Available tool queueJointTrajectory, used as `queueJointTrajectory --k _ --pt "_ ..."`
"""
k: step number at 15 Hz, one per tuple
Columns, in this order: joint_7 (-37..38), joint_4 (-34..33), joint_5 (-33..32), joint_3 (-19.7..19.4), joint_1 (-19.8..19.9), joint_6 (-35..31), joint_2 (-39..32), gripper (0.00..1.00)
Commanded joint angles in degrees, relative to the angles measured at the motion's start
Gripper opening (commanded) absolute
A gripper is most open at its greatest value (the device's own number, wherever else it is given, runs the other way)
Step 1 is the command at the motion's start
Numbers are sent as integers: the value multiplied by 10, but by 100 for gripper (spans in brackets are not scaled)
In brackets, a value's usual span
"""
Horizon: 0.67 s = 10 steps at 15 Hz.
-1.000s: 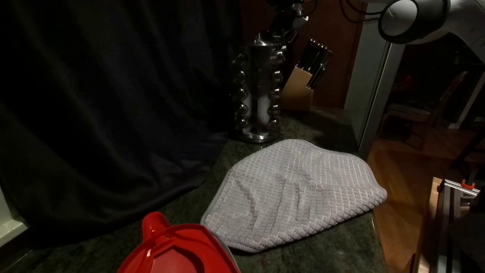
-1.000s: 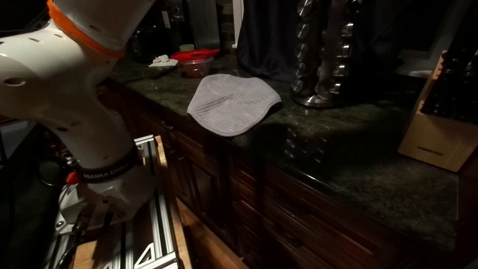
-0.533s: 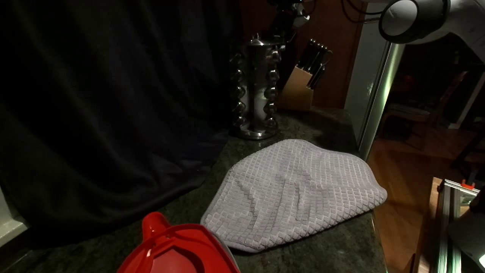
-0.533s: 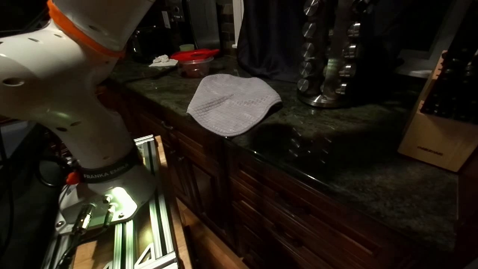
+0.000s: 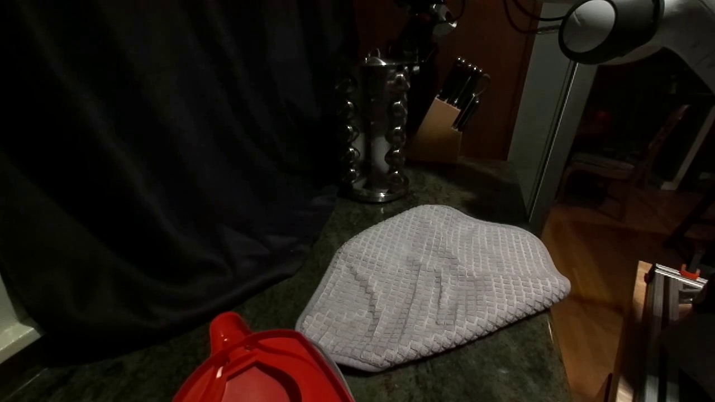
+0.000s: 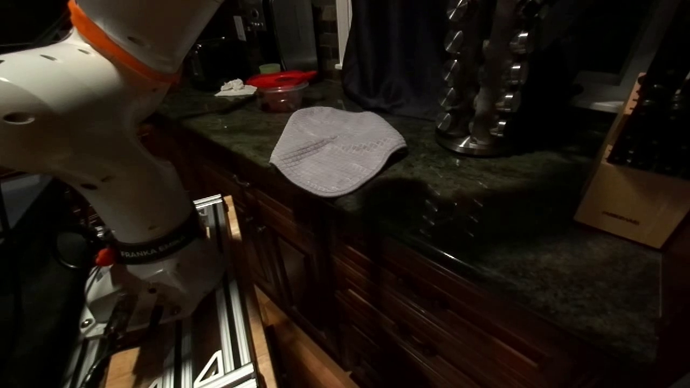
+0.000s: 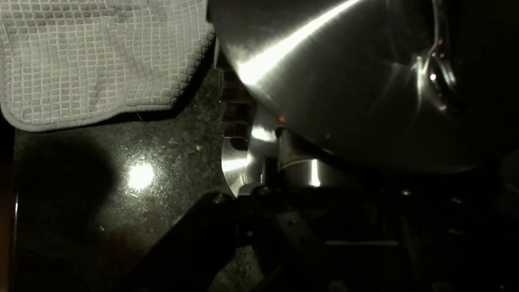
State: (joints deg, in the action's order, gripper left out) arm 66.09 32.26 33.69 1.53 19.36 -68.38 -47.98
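Nudged along the dark stone bench over the past second, a steel jar rack stands upright, the tool against or just beside its upper part. Shadow hides whether the jaws stand apart or clamp the rack. Some of the shift looks done; the tool is yet to come clear. Next out from the tool lies a rumpled gray towel, near the rack but apart from it, the gap wider than a second ago. Farther from the tool sits a knife block; beyond the towel, a red-lidded container.
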Motion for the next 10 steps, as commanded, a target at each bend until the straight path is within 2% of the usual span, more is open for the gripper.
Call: queueJointTrajectory --k 1,4,10 --pt "49 -14 26 7 15 -15 8 25" --pt "85 -7 36 5 19 -25 6 25" --pt "94 -10 23 -5 22 -50 7 25"
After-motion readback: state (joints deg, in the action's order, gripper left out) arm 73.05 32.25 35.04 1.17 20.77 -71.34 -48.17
